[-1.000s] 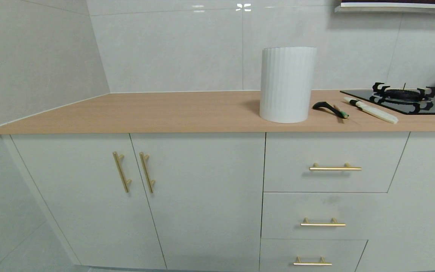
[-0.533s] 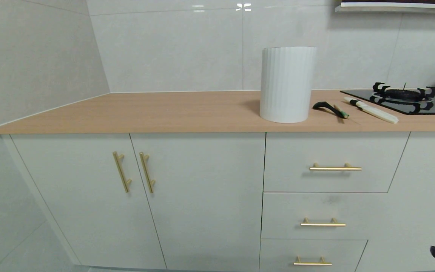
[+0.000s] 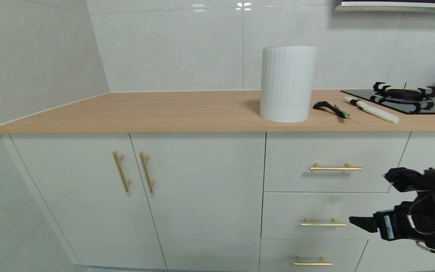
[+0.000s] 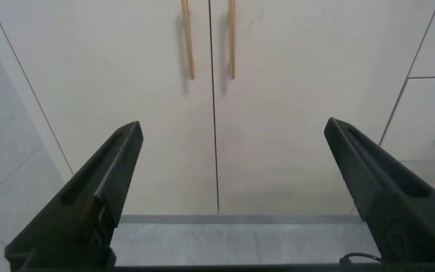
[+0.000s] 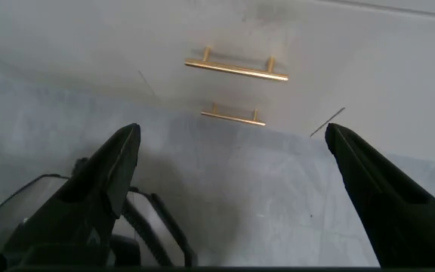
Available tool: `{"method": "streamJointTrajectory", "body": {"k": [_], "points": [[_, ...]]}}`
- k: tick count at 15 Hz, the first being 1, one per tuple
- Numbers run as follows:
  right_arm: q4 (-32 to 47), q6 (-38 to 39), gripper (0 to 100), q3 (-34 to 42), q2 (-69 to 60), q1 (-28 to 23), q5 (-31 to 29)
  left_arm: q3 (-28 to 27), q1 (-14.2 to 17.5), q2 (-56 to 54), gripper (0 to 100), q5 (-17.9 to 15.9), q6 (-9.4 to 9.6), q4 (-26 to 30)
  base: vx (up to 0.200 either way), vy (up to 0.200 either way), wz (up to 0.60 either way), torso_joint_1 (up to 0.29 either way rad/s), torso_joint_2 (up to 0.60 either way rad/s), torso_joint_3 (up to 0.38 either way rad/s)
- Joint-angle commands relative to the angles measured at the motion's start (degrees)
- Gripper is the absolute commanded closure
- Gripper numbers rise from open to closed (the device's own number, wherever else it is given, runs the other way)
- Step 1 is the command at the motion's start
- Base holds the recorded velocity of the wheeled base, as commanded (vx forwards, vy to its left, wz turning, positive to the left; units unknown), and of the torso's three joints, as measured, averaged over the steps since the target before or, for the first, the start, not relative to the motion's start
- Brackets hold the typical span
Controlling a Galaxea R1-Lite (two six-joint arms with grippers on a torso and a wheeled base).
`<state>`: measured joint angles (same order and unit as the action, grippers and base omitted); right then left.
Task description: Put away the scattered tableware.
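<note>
The scattered tableware is found on the counter, just right of a tall white ribbed holder. A black-handled utensil is laid nearest the holder, and a pale knife-like piece beside it, close to the hob. The right tool is held well below both, in front of the drawers, its jaws spread wide and empty. The left tool is likewise spread wide and empty, faced toward the cabinet doors. The black-handled utensil's working end cannot be made out. The holder's inside is hidden, and the hob is cut off at the edge.
</note>
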<state>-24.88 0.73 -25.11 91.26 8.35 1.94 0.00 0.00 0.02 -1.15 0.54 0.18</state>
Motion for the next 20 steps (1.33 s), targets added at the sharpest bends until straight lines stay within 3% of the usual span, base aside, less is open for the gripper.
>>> {"method": "streamJointTrajectory", "body": {"k": [1,2,8,10,20], "points": [[-5.70,0.15,0,-5.03,18.78,0.00,-0.27,0.00,0.00,-0.02,0,0.00,-0.01,-0.01,0.000,0.000,0.00,0.000,0.00,0.000],[-5.70,0.15,0,-5.03,18.78,0.00,-0.27,0.00,0.00,-0.02,0,0.00,-0.01,-0.01,0.000,0.000,0.00,0.000,0.00,0.000],[-30.40,1.47,0,-5.21,42.25,-0.18,-2.55,0.00,0.00,-0.02,0,0.00,-0.01,-0.01,0.000,0.000,0.00,0.000,0.00,0.000],[-34.80,1.47,0,-6.00,45.41,-0.44,-2.82,0.00,0.00,-0.02,0,0.00,-0.01,-0.01,0.000,0.000,0.00,0.000,0.00,0.000],[-35.24,7.35,0,-13.91,49.89,-0.79,-8.79,0.00,0.00,-0.02,0,0.00,-0.01,-0.01,0.000,0.000,0.00,0.000,0.00,0.000]]}}
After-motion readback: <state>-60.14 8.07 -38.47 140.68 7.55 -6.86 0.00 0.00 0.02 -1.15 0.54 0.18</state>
